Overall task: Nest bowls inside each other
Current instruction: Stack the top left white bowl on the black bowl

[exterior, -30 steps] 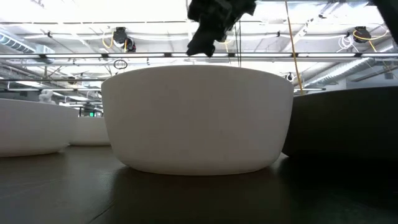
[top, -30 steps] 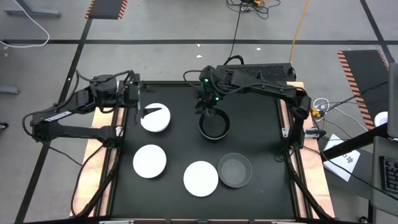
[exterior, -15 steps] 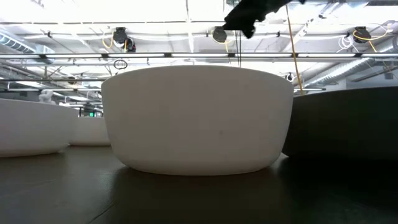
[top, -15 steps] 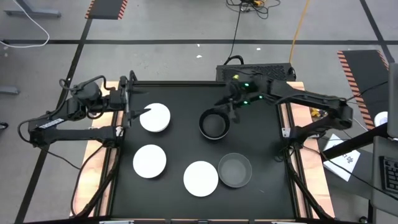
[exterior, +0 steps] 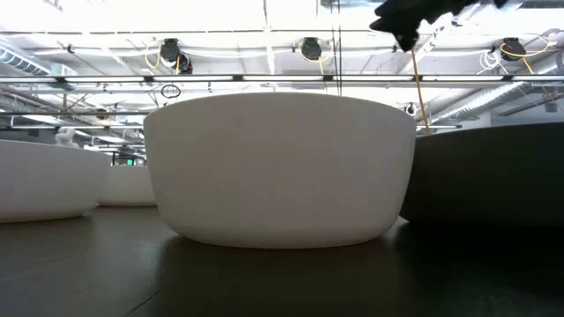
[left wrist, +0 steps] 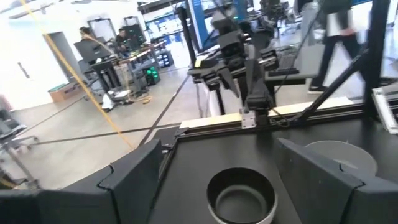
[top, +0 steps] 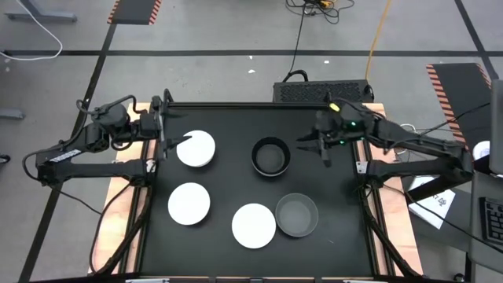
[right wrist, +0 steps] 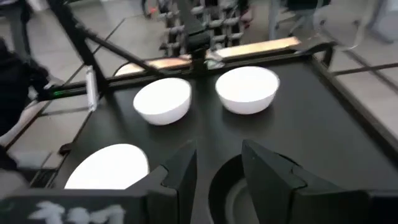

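Note:
Three white bowls stand on the black table: one (top: 196,148) far left, one (top: 189,203) near left, one (top: 254,225) near centre. A grey bowl (top: 297,215) sits beside the last. A dark bowl (top: 270,156) stands mid-table, with what looks like a second bowl nested inside. My left gripper (top: 178,130) is open by the far white bowl's left rim; I see no touch. My right gripper (top: 313,148) is open, raised and to the right of the dark bowl (right wrist: 230,193). In the left wrist view the dark bowl (left wrist: 241,199) lies ahead of my open gripper (left wrist: 219,146).
The black mat has raised edges, with wooden boards along its left (top: 126,196) and right (top: 376,196) sides. Bare mat lies to the right of the dark bowl and along the far edge. People and equipment stand in the room beyond the table (left wrist: 124,37).
My right gripper has drawn away from above the dark bowl toward the table's right edge, rising out to the upper right in the low view. The dark bowl has stayed where it was. My left arm's wrist has pulled back a little toward the table's left edge.

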Robot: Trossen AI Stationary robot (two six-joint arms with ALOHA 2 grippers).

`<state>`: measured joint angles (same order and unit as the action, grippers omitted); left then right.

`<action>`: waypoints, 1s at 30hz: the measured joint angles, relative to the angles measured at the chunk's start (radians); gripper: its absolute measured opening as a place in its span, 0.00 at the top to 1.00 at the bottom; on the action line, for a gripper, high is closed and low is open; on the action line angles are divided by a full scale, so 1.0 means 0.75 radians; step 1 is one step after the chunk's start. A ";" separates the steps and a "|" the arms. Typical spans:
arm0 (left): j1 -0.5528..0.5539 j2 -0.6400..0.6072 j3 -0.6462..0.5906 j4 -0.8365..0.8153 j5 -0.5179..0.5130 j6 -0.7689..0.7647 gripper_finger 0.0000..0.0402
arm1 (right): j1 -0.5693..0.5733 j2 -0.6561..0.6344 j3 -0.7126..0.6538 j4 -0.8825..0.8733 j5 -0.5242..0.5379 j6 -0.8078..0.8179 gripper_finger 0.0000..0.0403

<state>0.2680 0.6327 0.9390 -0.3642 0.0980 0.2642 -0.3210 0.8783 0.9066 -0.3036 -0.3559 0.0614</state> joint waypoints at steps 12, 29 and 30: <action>0.000 0.003 0.000 -0.034 -0.053 0.016 0.22 | 0.072 -0.255 -0.175 0.023 0.096 0.068 0.70; 0.000 0.003 0.000 -0.082 -0.100 0.066 0.22 | 0.149 -0.463 -0.489 0.119 0.100 0.112 0.70; 0.000 0.003 0.000 -0.081 -0.099 0.066 0.22 | 0.149 -0.489 -0.511 0.132 0.100 0.123 0.70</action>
<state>0.2680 0.6346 0.9390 -0.4248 0.0234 0.3138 -0.2092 0.5117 0.5230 -0.2043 -0.2807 0.1540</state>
